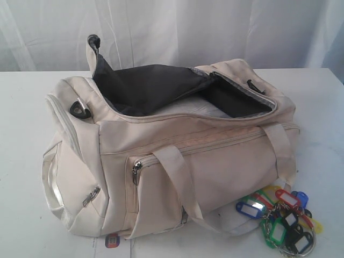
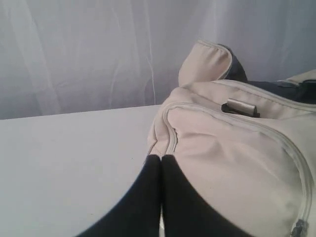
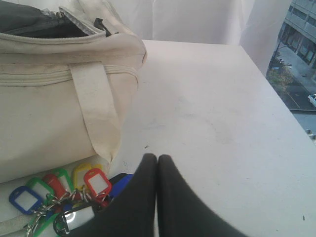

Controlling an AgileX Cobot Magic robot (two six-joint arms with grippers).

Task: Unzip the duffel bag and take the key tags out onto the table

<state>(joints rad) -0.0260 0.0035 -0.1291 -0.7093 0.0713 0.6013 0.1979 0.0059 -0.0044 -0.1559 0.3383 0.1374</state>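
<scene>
The cream duffel bag (image 1: pixel 172 161) lies on the white table (image 1: pixel 27 107) with its top zipper undone and the dark grey lining (image 1: pixel 150 86) showing. The key tags (image 1: pixel 282 217) lie in a bunch on the table by the bag's front right corner; in the right wrist view the key tags (image 3: pixel 59 190) show red, green, yellow and blue. My right gripper (image 3: pixel 157 158) is shut and empty, in the air near the tags. My left gripper (image 2: pixel 161 158) is shut and empty, close to the bag's end (image 2: pixel 232 148). Neither arm shows in the exterior view.
A small red-blue sticker (image 1: pixel 112 241) sits on the table at the bag's front edge. White curtains (image 1: pixel 188 27) hang behind the table. The table's right edge (image 3: pixel 276 94) borders a window with a street far below.
</scene>
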